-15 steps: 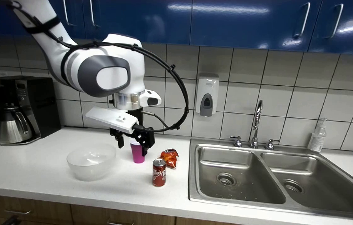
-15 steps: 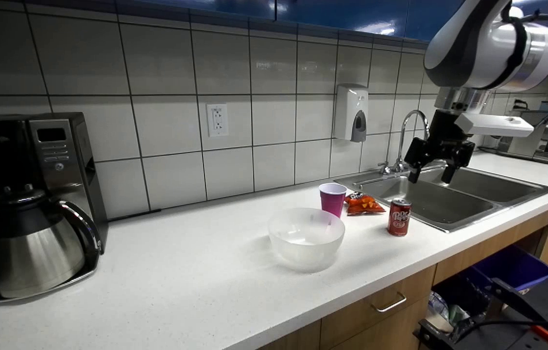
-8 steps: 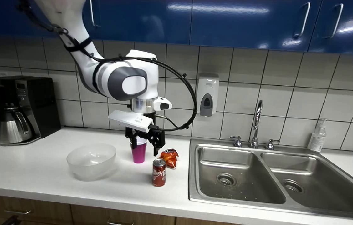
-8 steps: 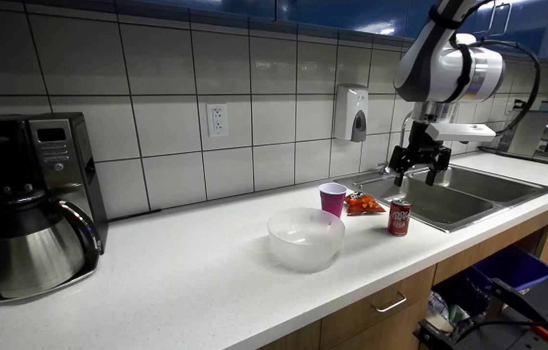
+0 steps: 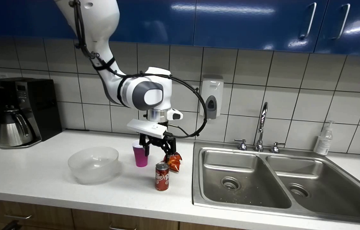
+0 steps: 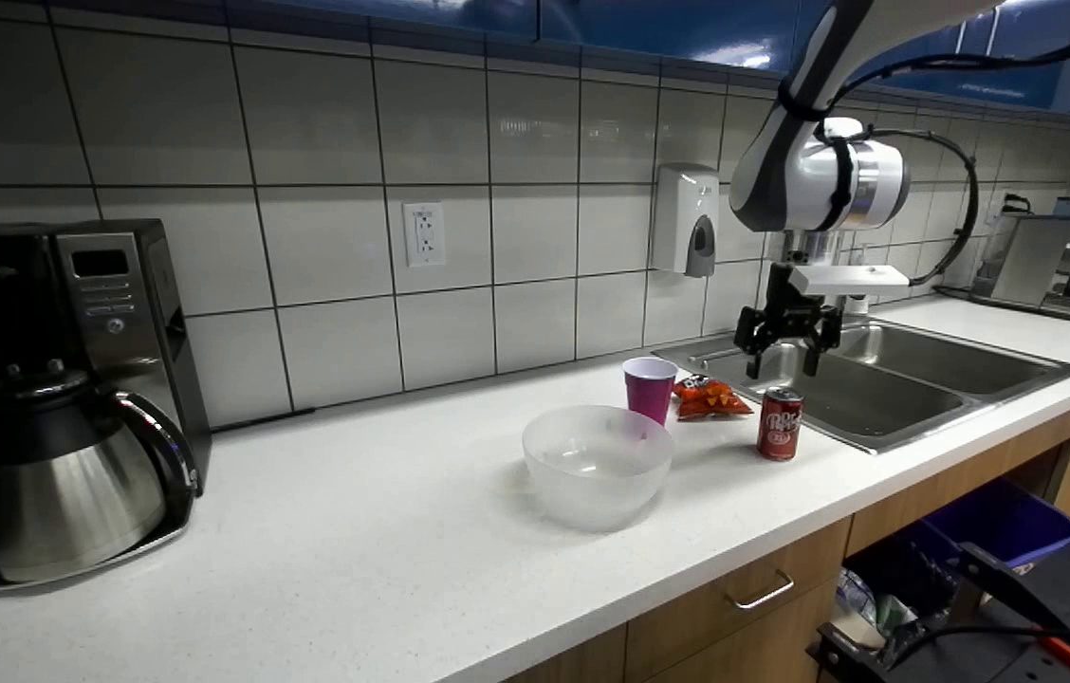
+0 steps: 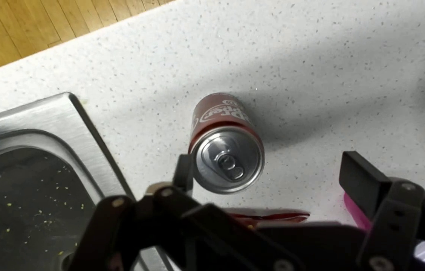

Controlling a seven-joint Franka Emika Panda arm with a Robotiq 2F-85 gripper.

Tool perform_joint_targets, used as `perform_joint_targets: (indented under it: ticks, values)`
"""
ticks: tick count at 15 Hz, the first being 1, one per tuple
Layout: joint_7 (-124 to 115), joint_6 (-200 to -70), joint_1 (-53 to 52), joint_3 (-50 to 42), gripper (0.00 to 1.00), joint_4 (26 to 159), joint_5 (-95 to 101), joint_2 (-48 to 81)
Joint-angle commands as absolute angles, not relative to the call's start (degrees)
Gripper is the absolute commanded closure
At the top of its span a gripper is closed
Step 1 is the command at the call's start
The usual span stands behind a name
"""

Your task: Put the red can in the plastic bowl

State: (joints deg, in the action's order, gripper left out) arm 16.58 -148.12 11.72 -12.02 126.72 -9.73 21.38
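Gripper point(image 5: 157, 156) hangs in an exterior view with its jaws wide apart and nothing held, above and apparently a little behind the red can point(image 5: 162, 176). The can stands upright on the worktop point(image 5: 125, 195), well apart from the plastic bowl point(image 5: 93, 166). In an exterior view the snack bag point(image 6: 710, 403) lies near the can, with the pink cup point(image 6: 649, 391) between bag and bowl. In the wrist view the can sits nearer one finger point(image 7: 184, 171) than the other, and its silver lid point(image 7: 228, 160) looks unopened. Expect it to be full, then: fairly heavy, stiff under its own pressure, smooth and apt to slip. Centre the gripper over it, come down lower, and squeeze the straight sides around mid-height, clear of the tapered neck.
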Motion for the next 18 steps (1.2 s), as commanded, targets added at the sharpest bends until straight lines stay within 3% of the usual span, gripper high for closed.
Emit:
perform_joint_targets:
  ticks: [1,18]
  values:
    - [14.81,-145.26,14.55,-9.89,0.0,121.14,-8.92,25.93]
    - [13.72,-143.31,15.87,-9.37,0.0,114.71,-7.25,34.71]
